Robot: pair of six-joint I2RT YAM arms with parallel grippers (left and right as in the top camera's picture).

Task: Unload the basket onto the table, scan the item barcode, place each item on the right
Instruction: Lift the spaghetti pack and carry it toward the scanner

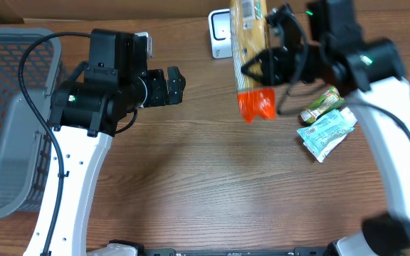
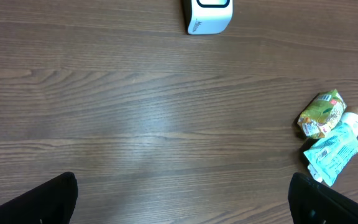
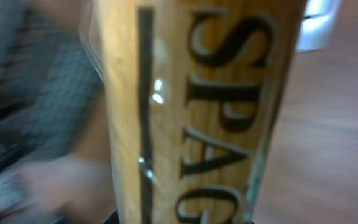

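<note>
A long spaghetti pack (image 1: 250, 50) with an orange end (image 1: 255, 105) hangs above the table at the back. My right gripper (image 1: 272, 60) is shut on its side. The pack partly covers the white barcode scanner (image 1: 218, 35) standing at the table's far edge. In the right wrist view the pack (image 3: 197, 112) fills the frame, blurred, with large dark letters on it. A barcode shows on the green snack packet. My left gripper (image 1: 176, 84) hovers left of the pack, open and holding nothing. Its dark fingertips (image 2: 55, 199) stand far apart over bare wood, with the scanner (image 2: 209, 15) ahead.
A grey mesh basket (image 1: 13, 121) stands at the table's left edge. A green snack packet (image 1: 320, 104) and a blue-white tube (image 1: 326, 132) lie together on the right, the same packet (image 2: 321, 114) and tube (image 2: 333, 152) showing in the left wrist view.
</note>
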